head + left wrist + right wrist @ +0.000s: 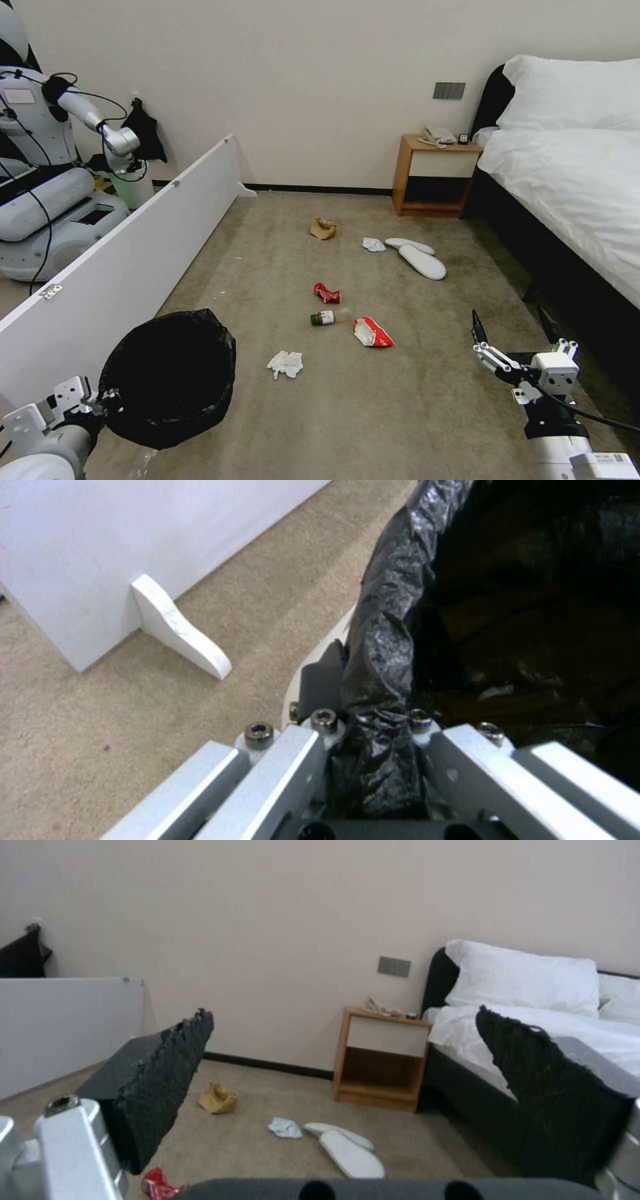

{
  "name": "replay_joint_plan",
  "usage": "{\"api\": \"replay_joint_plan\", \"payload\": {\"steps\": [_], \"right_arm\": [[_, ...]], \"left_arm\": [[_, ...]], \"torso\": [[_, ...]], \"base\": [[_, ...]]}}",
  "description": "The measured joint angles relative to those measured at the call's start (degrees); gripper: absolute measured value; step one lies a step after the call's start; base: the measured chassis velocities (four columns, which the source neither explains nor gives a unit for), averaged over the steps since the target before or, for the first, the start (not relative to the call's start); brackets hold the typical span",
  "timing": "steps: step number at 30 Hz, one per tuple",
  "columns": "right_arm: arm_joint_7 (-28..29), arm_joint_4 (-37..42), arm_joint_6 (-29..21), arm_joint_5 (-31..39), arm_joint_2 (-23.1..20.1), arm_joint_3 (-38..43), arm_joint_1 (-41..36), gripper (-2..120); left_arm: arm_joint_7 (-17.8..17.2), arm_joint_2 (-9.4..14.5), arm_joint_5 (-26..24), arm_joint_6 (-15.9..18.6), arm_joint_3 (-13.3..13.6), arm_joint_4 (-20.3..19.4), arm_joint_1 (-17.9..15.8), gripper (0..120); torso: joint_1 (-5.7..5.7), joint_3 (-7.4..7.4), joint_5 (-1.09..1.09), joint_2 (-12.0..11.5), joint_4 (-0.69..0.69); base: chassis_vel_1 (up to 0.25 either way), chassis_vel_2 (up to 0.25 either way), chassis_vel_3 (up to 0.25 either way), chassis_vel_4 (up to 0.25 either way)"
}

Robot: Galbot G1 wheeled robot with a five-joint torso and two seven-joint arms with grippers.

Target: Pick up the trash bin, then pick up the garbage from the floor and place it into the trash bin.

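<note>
Head view: we see the left claw gripping the rim of the round white bin lined with a crinkly black bag, low left; crumpled white tissue lies on the beige carpet nearby.
Left wrist view: claw pinches bag rim.
Right wrist view: right claw spread wide, holding nothing.

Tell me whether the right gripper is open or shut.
Open. The right gripper hangs over the floor with its fingers spread wide apart and nothing between them.
</note>
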Motion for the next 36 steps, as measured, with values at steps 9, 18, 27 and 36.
{"api": "replay_joint_plan", "payload": {"steps": [9, 18, 27, 36], "right_arm": [[0.1, 0.0, -0.1, 0.0, 0.0, 0.0, -0.1, 100], [0.1, 0.0, -0.1, 0.1, 0.0, 0.0, -0.1, 100], [0.1, -0.2, -0.1, 0.1, 0.0, 0.1, 0.0, 100], [0.1, -0.4, 0.0, 0.1, 0.0, 0.2, 0.2, 100]], "left_arm": [[0.0, -0.1, 0.0, 0.0, 0.1, 0.0, 0.0, 2], [0.0, -0.4, 0.0, 0.0, 0.1, 0.0, 0.1, 2], [0.3, -0.5, 0.6, 0.0, 0.1, 0.0, 0.1, 2], [0.4, -0.6, 0.9, 0.0, 0.1, 0.1, 0.1, 2]], "torso": [[0.00, 0.00, 0.00, 0.0, 0.00], [0.00, 0.00, 0.00, 0.0, 0.00], [0.00, 0.00, 0.00, 0.0, 0.00], [0.00, 0.00, 0.00, 0.0, 0.00]], "base": [[0.000, 0.000, 0.000, 0.000], [0.000, 0.000, 0.000, 0.000], [0.000, 0.000, 0.000, 0.000], [0.000, 0.000, 0.000, 0.000]]}}
